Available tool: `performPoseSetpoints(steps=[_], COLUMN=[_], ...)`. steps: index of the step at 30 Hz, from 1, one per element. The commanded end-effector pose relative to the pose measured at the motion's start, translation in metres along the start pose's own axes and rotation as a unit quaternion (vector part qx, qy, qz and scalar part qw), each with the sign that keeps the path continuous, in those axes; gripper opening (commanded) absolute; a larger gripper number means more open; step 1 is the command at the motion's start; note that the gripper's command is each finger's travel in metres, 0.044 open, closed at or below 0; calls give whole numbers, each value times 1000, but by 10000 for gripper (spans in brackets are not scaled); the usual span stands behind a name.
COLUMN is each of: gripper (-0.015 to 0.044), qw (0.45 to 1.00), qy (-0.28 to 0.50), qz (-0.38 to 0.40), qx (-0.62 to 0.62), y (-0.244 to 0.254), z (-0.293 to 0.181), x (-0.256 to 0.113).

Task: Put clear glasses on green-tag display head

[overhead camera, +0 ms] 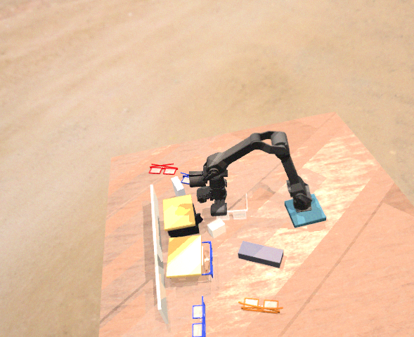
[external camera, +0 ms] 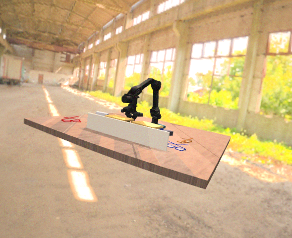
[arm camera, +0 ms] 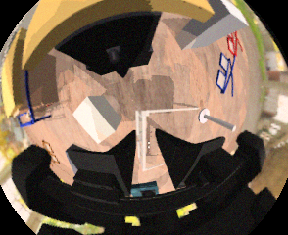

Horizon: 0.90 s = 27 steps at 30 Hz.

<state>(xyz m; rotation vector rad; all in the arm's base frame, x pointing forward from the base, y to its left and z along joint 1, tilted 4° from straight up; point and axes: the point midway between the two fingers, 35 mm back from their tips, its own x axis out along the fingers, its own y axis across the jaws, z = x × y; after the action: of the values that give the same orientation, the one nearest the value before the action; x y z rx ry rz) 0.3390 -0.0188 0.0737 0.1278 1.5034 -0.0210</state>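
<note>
Pinkish wood-patterned worktop [overhead camera: 344, 253] [external camera: 192, 158] spreads beneath everything, with a pale floor [overhead camera: 91, 72] [external camera: 38, 179] past its edges. Over it the claw [overhead camera: 214, 203] [external camera: 132, 117] [arm camera: 146, 132] points down, its fingers partway open, a narrow gap between their tips, and it has hold of nothing. The clear glasses [overhead camera: 240, 214] [arm camera: 143, 139] lie below; in the wrist view their pale frame shows through that gap, though whether either finger touches it I can't tell. In the top view one end of the frame is hidden by the claw. They are off both heads. A white block [overhead camera: 216, 227] [arm camera: 97, 118] sits just beside the glasses, leaving little room on that side. The black head with a yellow top [overhead camera: 179, 213] is also near the claw, and the other yellow-topped head [overhead camera: 183, 255], with blue glasses [overhead camera: 211, 259] [arm camera: 28, 119] at its front, stands next to it. Behind both runs an upright white panel [overhead camera: 156, 246] [external camera: 126, 132], near one worktop edge. More room lies toward the teal base plate [overhead camera: 297, 220], well apart from the claw, with the grey-purple block [overhead camera: 261, 253] off to one side. No green tag is readable from these angles.
</note>
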Motion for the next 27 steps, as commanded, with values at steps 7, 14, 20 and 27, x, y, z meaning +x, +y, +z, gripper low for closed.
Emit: performPoseSetpoints(steps=[7, 14, 20, 27], gripper=[140, 140, 113, 67], qw=[1000, 1000, 1000, 1000], qy=[2, 2, 1, 1], qz=[-1, -1, 0, 0], qx=[1, 1, -1, -1], y=[0, 0, 0, 0], z=[-2, -3, -2, -2], x=[17, 27, 25, 25])
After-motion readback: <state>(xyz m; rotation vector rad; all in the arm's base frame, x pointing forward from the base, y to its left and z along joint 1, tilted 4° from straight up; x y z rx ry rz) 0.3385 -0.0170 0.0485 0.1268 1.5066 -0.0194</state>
